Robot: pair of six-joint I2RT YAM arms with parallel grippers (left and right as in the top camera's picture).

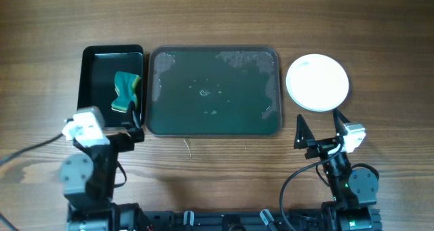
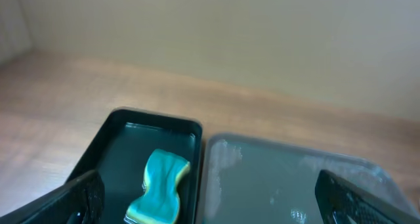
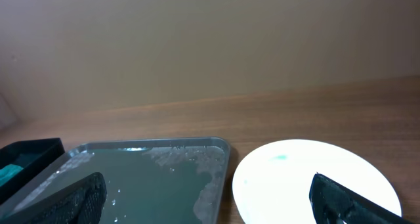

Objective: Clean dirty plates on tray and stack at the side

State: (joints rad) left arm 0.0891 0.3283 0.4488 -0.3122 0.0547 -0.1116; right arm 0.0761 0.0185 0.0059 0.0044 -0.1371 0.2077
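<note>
Well, the plate I can see is a white round one lying on the table just beside the right end of the tray, apart from it. From above it reads as a single disc, and I cannot tell whether others lie stacked beneath it. My right wrist camera cuts off its near edge and shows a faint teal fleck towards its far rim. The tray's floor shows a film of water and whitish streaks along its far and right sides. My right gripper hangs near the plate's near side, jaws spread wide and holding nothing. My left gripper is likewise wide apart and empty; from overhead one finger shows plainly and the other is hidden under the wrist camera. It sits by the near corner of the black tub, left of the tray, where a teal and yellow sponge lies, its near end cut off in the left wrist view
</note>
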